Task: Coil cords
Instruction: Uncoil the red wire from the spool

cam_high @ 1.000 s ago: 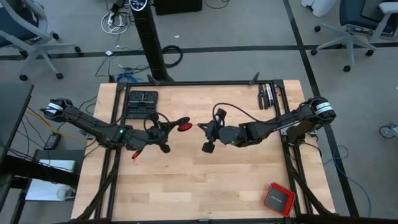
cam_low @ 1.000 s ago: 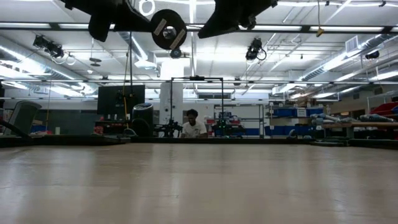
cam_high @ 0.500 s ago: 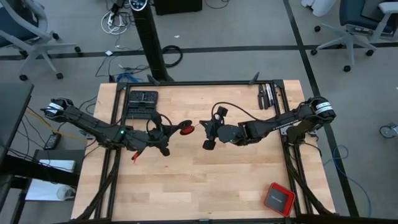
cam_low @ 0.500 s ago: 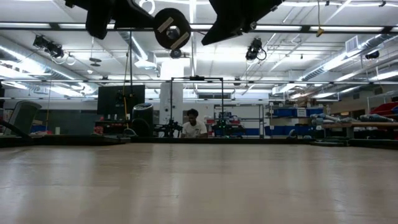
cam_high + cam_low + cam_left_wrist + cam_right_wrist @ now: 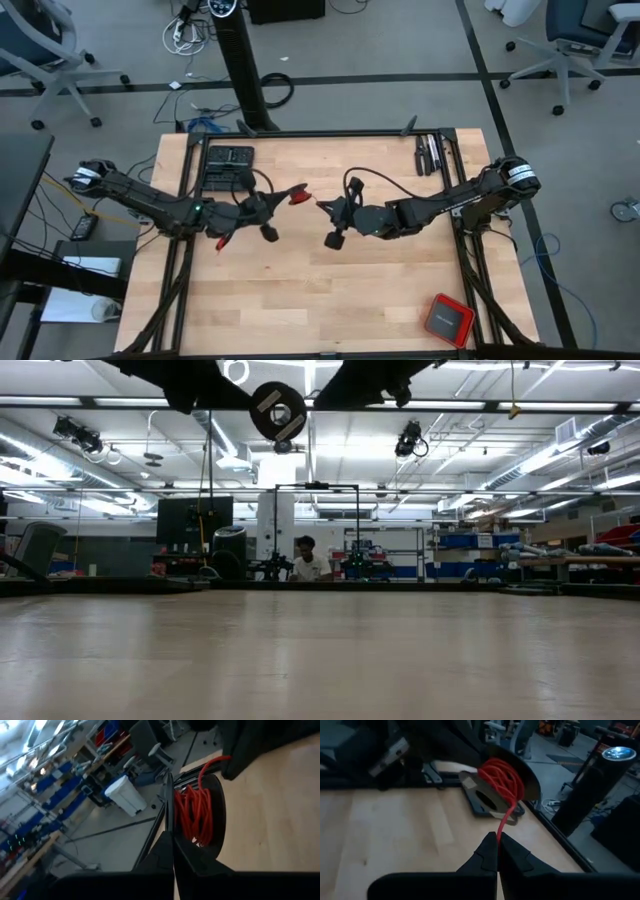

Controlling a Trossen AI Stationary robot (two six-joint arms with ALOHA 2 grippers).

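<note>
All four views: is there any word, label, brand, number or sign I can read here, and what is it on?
None can be read.
Spool of red cord: its paper label shows no legible print.
Red box: no readable marking.
Black case: too small to tell.
Shelves and bins in the room beyond the table: any signs are too small to read.

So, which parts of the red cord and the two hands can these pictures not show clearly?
- High view: the red cord is too small to show its windings or the strand to the right hand.
- Low view: both hands are cut off by the top edge; only their lower parts show, beside the spool.
- Left wrist view: the left hand hides part of the spool.
- Right wrist view: the cord's end is hidden between the shut fingers.
</note>
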